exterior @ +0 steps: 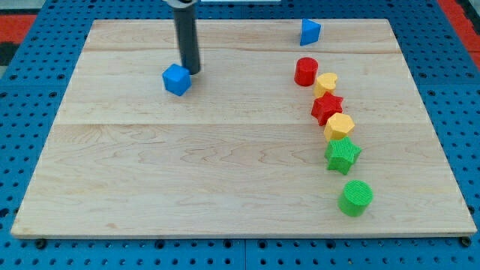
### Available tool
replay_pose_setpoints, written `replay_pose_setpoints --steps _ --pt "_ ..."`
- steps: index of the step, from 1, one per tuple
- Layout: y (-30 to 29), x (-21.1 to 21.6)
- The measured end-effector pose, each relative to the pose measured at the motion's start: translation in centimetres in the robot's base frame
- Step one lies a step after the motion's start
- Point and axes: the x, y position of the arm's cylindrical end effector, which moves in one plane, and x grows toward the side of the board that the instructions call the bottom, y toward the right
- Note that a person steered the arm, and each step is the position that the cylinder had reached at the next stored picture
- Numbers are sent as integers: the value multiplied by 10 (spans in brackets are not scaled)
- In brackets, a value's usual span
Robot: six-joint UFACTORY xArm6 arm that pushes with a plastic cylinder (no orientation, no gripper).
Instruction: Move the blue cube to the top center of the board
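Green cylinder (355,198) nearest; my tip (192,71) beside blue cube (177,79).

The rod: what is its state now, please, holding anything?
My tip: no gripper, holds nothing; it stands just right of and above the blue cube, close against it.

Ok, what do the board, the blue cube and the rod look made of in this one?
Board: pale wood, matte, with visible grain and plank seams. Blue cube: probably plastic, uniform colour, smooth faces with a faint sheen; could be painted. Rod: dark, smooth, slightly glossy, metal or plastic, can't tell; my tip sits just right of the cube's top edge.
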Motion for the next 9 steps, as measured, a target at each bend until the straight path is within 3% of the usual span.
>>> replay_pose_setpoints --steps 2,3,5,6,7,8,9 --pt "12 -8" --pt "104 -14" --pt "281 -113" --pt "315 -124" --pt "315 -136" --pt "252 -135" --pt "113 -114"
